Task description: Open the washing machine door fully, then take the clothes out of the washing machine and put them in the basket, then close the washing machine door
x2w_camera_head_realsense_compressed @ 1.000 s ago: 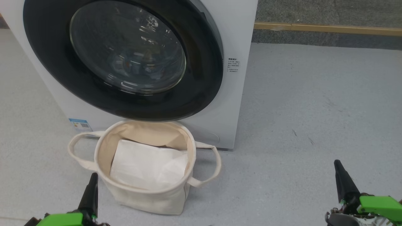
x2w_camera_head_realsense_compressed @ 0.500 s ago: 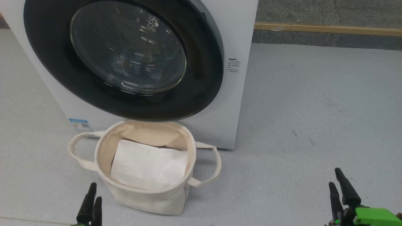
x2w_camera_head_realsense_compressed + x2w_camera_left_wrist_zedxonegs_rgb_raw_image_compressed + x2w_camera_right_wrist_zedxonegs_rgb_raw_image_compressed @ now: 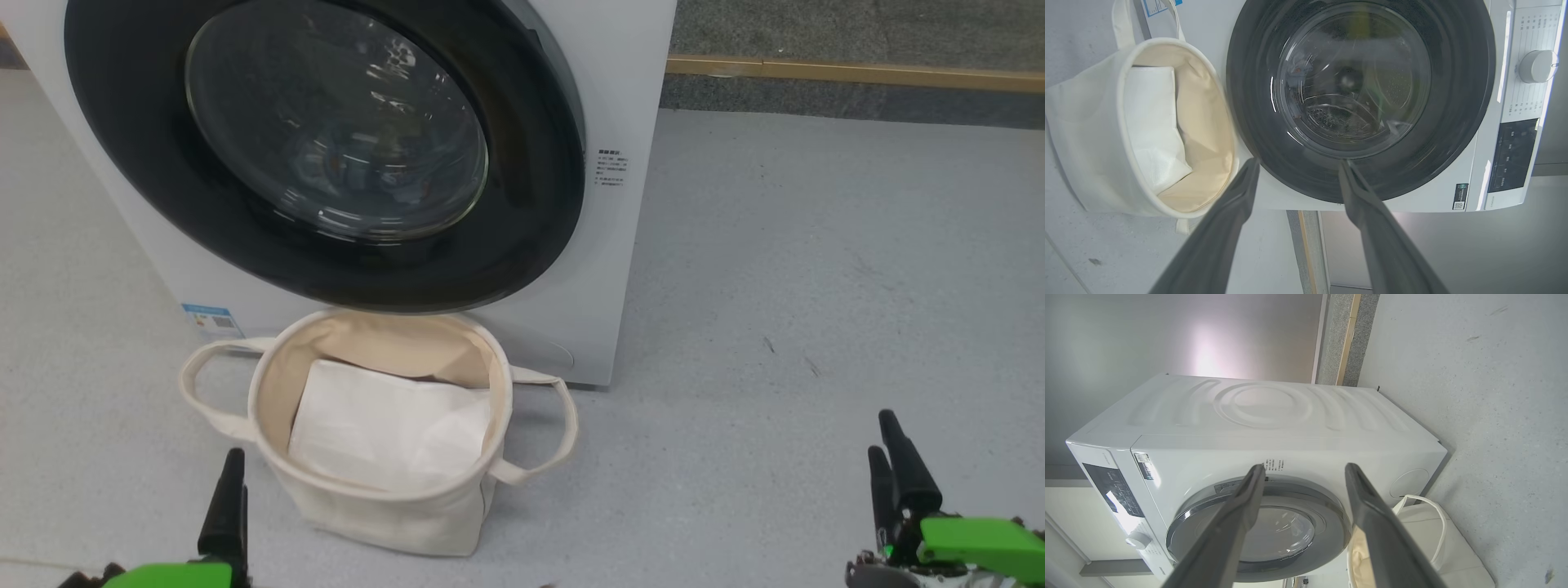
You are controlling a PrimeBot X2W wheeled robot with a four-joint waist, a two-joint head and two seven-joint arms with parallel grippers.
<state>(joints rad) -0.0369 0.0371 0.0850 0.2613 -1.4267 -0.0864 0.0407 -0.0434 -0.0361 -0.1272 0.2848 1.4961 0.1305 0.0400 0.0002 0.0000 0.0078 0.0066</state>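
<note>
**Door shut, both grippers spread and holding nothing**

- The washing machine (image 3: 624, 73) is standing on the grey floor (image 3: 800, 269). The washing machine door (image 3: 335, 131) is lying closed against its white front, black rim flush all round.
- The glass is throwing back reflections. In the left wrist view the perforated drum is showing through it. I cannot tell where the clothes are behind the glare.
- The basket (image 3: 384, 510) is sitting upright on the floor just in front of the machine, below the door's lower edge, its handles sticking out to either side. A folded white sheet (image 3: 384, 425) is lying inside it.
- A small blue label (image 3: 211, 320) is showing low on the machine's front, beside the basket's left handle.
- The left gripper (image 3: 1296, 165) is hanging in the air with its fingers spread wide, nothing between them, pointing toward the door and basket.
- The right gripper (image 3: 1304, 469) is likewise gaping wide and gripping nothing, well off to the machine's right.
</note>
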